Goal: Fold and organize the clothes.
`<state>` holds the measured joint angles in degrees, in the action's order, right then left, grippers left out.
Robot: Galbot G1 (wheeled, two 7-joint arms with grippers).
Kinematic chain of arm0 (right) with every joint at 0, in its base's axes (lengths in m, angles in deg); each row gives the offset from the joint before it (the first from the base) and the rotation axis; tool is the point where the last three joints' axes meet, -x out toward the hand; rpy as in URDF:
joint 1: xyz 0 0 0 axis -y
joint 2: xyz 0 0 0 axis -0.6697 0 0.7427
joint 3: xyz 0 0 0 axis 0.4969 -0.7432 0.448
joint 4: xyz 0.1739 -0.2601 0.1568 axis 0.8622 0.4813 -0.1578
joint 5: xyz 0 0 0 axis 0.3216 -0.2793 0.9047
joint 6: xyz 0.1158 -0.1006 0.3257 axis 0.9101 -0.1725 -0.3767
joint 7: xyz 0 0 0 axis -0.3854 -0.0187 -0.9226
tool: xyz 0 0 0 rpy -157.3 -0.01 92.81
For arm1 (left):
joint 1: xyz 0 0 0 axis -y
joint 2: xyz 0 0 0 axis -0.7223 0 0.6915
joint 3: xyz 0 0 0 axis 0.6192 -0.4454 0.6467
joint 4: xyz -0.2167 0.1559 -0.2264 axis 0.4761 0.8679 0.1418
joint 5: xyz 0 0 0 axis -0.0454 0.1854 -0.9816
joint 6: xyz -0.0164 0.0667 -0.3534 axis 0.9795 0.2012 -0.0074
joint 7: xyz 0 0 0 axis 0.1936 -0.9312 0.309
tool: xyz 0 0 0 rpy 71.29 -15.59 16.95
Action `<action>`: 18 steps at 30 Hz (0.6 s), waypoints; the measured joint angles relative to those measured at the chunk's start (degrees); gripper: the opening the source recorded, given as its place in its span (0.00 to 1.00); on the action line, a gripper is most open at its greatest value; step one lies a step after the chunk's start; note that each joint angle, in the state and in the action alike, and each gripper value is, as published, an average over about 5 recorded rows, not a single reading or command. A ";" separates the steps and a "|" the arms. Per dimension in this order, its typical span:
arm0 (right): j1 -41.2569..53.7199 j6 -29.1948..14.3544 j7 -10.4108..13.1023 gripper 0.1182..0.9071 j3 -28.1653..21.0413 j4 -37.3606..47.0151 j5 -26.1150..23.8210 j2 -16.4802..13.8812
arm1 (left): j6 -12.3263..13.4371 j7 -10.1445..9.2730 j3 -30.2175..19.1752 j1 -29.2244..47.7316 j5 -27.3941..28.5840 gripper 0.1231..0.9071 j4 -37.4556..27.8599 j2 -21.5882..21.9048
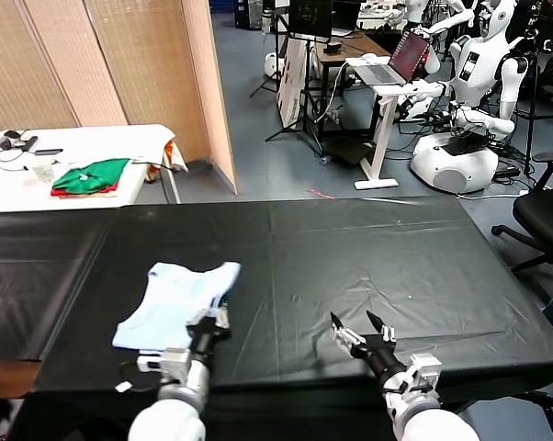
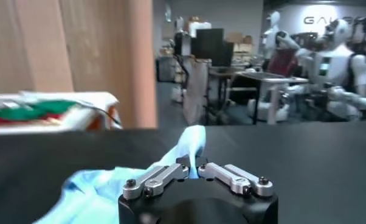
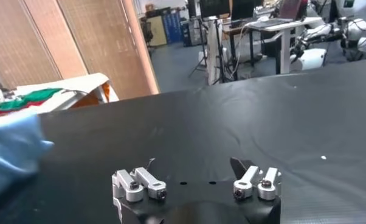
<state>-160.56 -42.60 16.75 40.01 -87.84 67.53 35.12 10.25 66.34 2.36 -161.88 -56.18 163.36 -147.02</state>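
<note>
Currently, left gripper [image 2: 194,165] is nearly closed, pinching pale-blue shirt [image 1: 173,299] fabric btwn its tips, while right gripper [image 1: 362,332] hovers fully open over black table [image 1: 396,257], holding nothing.

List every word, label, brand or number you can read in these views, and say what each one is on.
"GA": large pale letters on the back wall in the left wrist view; the rest of the word runs on too blurred to read.
Light-blue shirt: no print shows in any view.
Laptop and dark monitor: any text is too small to read.
Humanoid robots in the background: no readable markings.
</note>
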 joint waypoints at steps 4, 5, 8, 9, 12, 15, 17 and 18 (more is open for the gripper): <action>1.83 3.09 1.17 1.00 -1.04 0.78 5.91 -1.29 | 2.20 2.93 -1.54 -0.66 1.08 0.42 -0.22 -0.38; 2.43 4.00 1.58 1.00 -1.47 1.00 7.59 -1.63 | 2.97 3.60 -1.62 -0.72 1.21 0.50 -0.12 -0.24; 4.60 6.43 2.90 1.00 -3.16 1.81 12.54 -2.28 | 5.47 5.01 -1.33 -0.48 1.22 0.74 0.37 0.45; 5.45 6.96 3.28 1.00 -3.87 2.15 13.86 -2.33 | 6.21 5.26 -1.07 -0.28 1.13 0.80 0.58 0.74; 8.14 7.74 4.08 1.00 -6.24 3.51 16.45 -1.99 | 7.51 5.34 0.24 0.28 0.70 0.95 1.12 1.80; 10.86 7.99 4.44 1.00 -8.76 5.47 17.94 -1.06 | 8.03 4.93 1.84 0.26 0.61 0.99 1.45 3.06; 12.53 8.13 4.73 1.00 -10.38 6.94 18.58 -0.24 | 8.34 4.69 2.65 -0.05 0.88 1.00 1.53 3.63; 13.26 8.20 4.93 1.00 -11.14 7.62 18.78 0.18 | 8.47 4.60 2.91 -0.23 1.09 1.00 1.54 3.76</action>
<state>-147.30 -34.40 21.68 28.87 -80.22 86.31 35.30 18.73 70.94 5.27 -162.11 -55.09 164.90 -143.26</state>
